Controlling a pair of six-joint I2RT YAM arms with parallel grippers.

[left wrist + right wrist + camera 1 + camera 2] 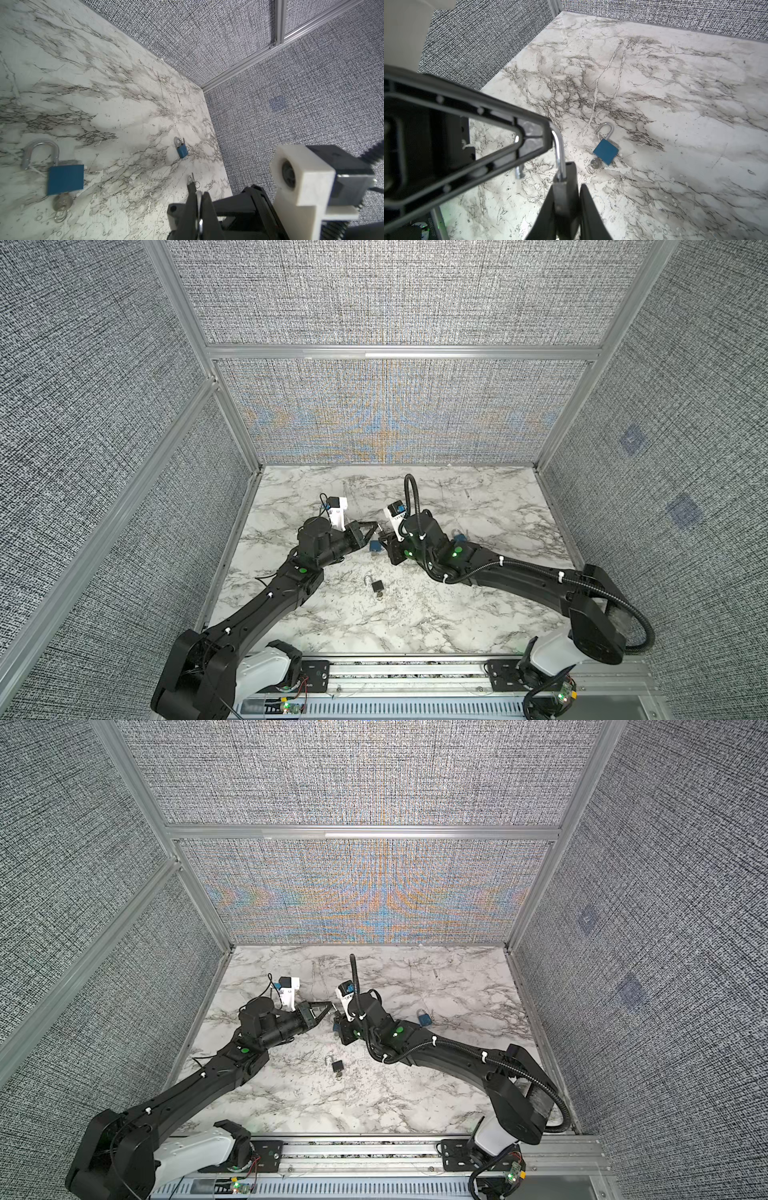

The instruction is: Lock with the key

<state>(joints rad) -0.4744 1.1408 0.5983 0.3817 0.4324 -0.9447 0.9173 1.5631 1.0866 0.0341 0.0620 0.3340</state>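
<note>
A dark padlock (563,199) hangs above the marble table between both grippers. My right gripper (568,187) is shut on its body. Its silver shackle (559,158) stands open, with the free end (519,172) hanging loose. My left gripper (199,194) is shut on the bend of that shackle (200,204). In both top views the two grippers (377,526) (384,538) meet tip to tip at mid-table. No key shows on the held padlock. A key (595,164) sits in an open blue padlock (605,152) lying on the table just below.
A black padlock (376,587) with an open shackle and a key lies nearer the front. A second blue padlock (424,1017) lies by the right arm, and a small dark padlock (190,184) lies beyond it. Fabric walls close in the table (478,506) on three sides.
</note>
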